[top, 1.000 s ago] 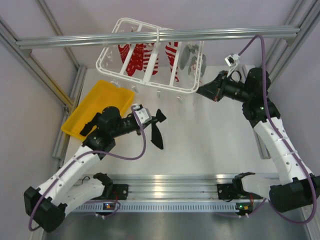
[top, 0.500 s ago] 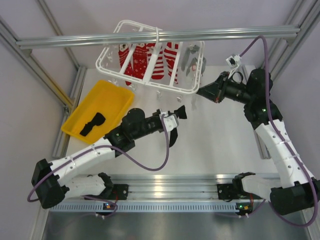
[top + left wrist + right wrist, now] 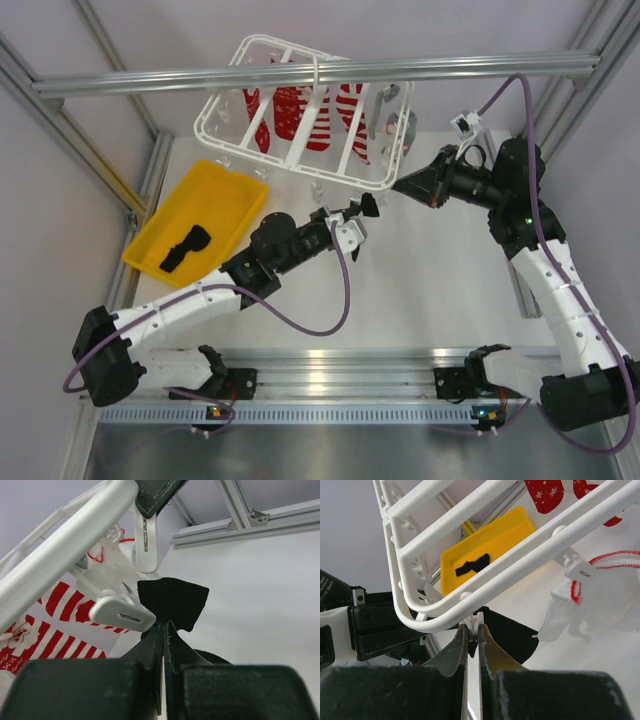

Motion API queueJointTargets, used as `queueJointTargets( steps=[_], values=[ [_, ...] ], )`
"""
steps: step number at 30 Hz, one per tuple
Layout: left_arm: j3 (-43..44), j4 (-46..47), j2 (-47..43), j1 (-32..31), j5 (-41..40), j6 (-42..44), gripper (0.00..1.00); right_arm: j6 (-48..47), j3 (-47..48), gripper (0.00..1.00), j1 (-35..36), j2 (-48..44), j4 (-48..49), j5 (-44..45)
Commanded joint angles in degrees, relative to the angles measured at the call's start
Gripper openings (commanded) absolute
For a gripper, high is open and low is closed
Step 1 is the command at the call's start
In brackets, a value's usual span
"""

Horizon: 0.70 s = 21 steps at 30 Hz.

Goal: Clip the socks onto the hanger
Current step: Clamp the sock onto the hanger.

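Under the white plastic rectangular drying hanger (image 3: 65,547), the left tool (image 3: 164,630) is pinched tight on a limp black fabric sock (image 3: 172,602). It holds the sock's edge just below a small white dangling clip (image 3: 474,621). The right tool (image 3: 472,630) is clamped on that clip, apparently to open it.

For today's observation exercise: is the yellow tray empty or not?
Not empty: one black sock lies inside the tray, visible from above and in the right wrist view.
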Motion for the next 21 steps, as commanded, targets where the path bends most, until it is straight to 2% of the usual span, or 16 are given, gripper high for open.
queueJointTargets(
  steps=[1,21],
  values=[
    [2.55,5.8,0.4,-0.36,-1.92,0.57,0.0,-1.23,1.96,0.0,0.21,-1.34,-1.66,0.58],
    [4.4,8.0,1.72,-0.88,-0.87,0.22,0.0,-0.52,1.88,0.0,0.21,-1.08,-1.05,0.32]
  ],
)
